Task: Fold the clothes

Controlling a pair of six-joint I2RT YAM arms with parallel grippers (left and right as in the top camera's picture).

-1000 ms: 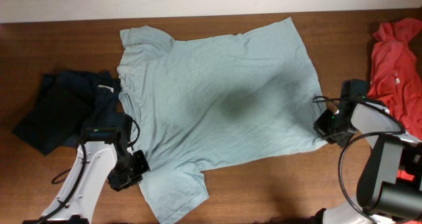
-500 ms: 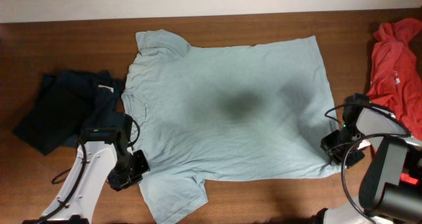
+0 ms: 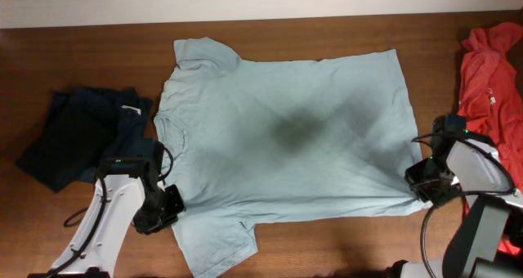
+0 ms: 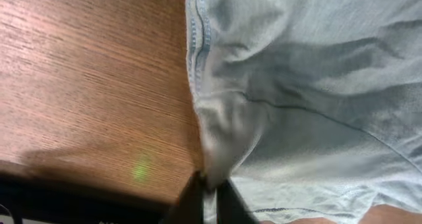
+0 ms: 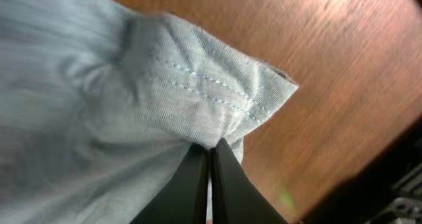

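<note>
The pale grey-blue short-sleeved cotton T-shirt [image 3: 286,139] now lies squarer and flatter on the brown wooden table [image 3: 73,57] than a second ago; our left gripper [image 3: 170,204] pinches its shoulder, our right gripper [image 3: 423,181] its hem corner, so we judge folding can start

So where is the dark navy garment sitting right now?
In the overhead view the dark navy garment lies bunched at the left side of the table, right beside the neck edge of the pale T-shirt.
</note>
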